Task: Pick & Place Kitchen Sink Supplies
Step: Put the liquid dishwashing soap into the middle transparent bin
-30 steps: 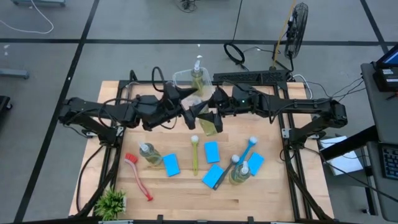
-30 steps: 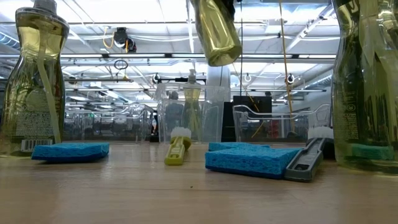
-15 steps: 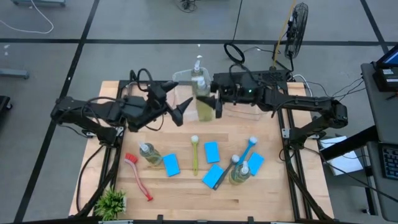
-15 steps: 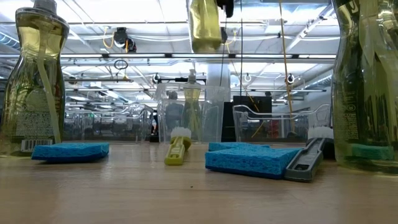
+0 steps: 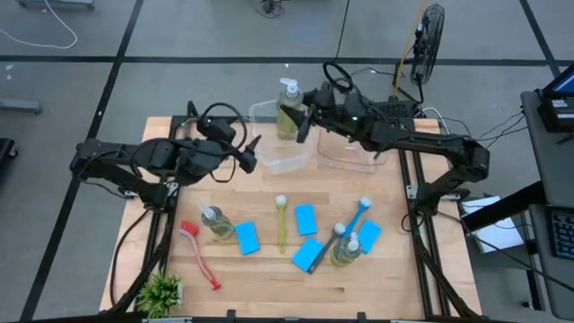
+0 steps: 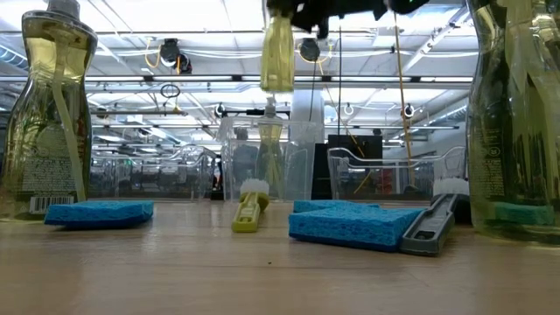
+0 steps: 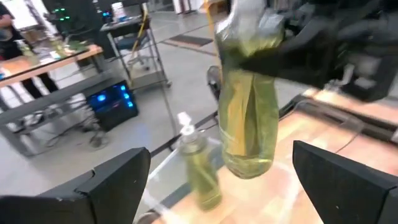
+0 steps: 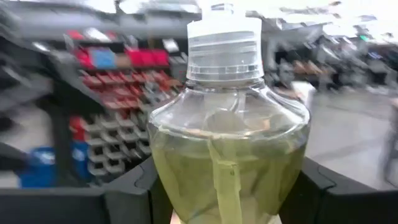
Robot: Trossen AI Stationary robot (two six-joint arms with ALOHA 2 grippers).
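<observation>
A clear pump bottle [image 5: 288,119] of yellow-green liquid hangs upright above the clear tub [image 5: 272,162] at the table's far middle, with my right gripper [image 5: 300,119] shut on it. In the low view this bottle [image 6: 278,58] is high over the table. A second pump bottle [image 6: 269,154] stands on its base inside that tub. My left gripper [image 5: 254,152] is open, left of the tub, pointing at the held bottle [image 7: 247,118] with a gap between them. My right gripper pinches the bottle's body [image 8: 186,186] between its two fingers [image 8: 127,190], one on each side, below the shoulder. The fingers come about level from the table's right side. The bottle is upright, cap up, lifted clear above the tub.
Near the table's front lie two more pump bottles [image 5: 215,222] [image 5: 346,249], several blue sponges [image 5: 247,238], a red brush [image 5: 199,255], a yellow-green brush [image 5: 281,222] and a blue brush [image 5: 360,215]. A second clear tub [image 5: 352,151] stands at the far right, a potted plant [image 5: 161,292] at the near left corner.
My right gripper has carried the bottle from the table's middle toward the far edge, over the tub, and the bottle has turned from tilted to upright. My left gripper has drawn back toward the table's left, away from the bottle.
</observation>
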